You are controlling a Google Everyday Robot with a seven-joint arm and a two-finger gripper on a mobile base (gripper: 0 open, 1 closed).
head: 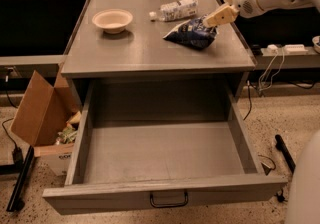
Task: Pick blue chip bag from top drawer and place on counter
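Blue chip bag [189, 34] lies on the counter [140, 53], far right.
The top drawer [160, 153] stands pulled out below. The bag's long axis runs left-near to right-far, its raised right end at the gripper [218, 17]; whether that holds it cannot be told.

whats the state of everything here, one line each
top drawer: pulled open, empty
blue chip bag: crumpled, on the counter
end effector: at the bag's upper right corner
bottle: lying on its side
bowl: upright, empty
cardboard box: flaps open
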